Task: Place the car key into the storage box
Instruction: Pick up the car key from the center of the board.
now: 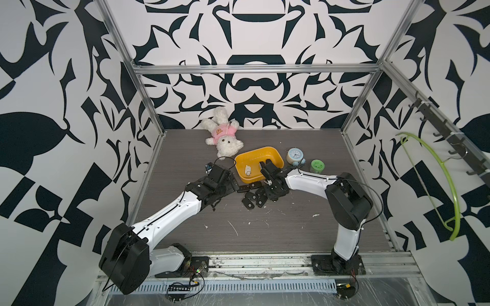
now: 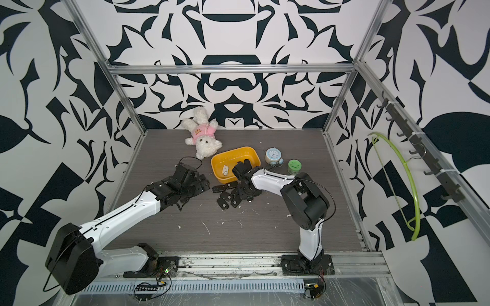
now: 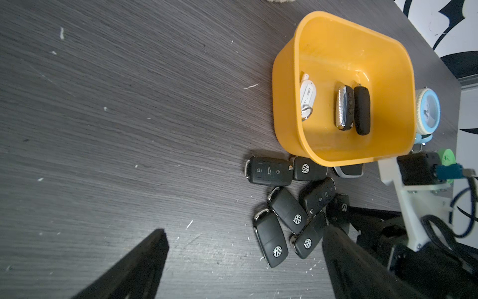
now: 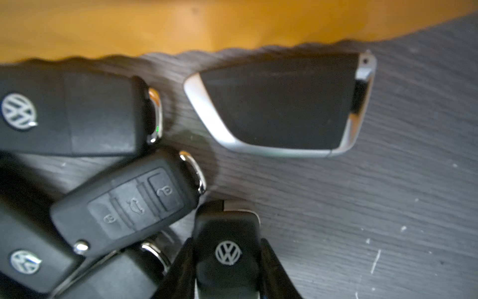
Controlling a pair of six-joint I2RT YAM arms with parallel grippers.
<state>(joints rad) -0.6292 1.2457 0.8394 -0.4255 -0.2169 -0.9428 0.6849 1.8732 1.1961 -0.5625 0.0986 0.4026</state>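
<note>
Right end effector (image 4: 226,269): pressed together on the flanks of one black car key (image 4: 227,233). The key appears to sit on the surface (image 4: 362,207) at the edge of the key pile (image 3: 287,207).
Left end effector (image 3: 244,233): spread wide, empty, beside the pile.
Step in hand: grasp judged made. Lift straight up so neighbouring keys are not dragged, clear the rim, release low.
Storage box (image 3: 284,124): just beyond the pile. Two fobs (image 3: 345,107) and a white tag (image 3: 307,95) lie inside.
Markings: VW emblem on the held key and on pile keys. The tag reads "10007"; the rest is illegible.
</note>
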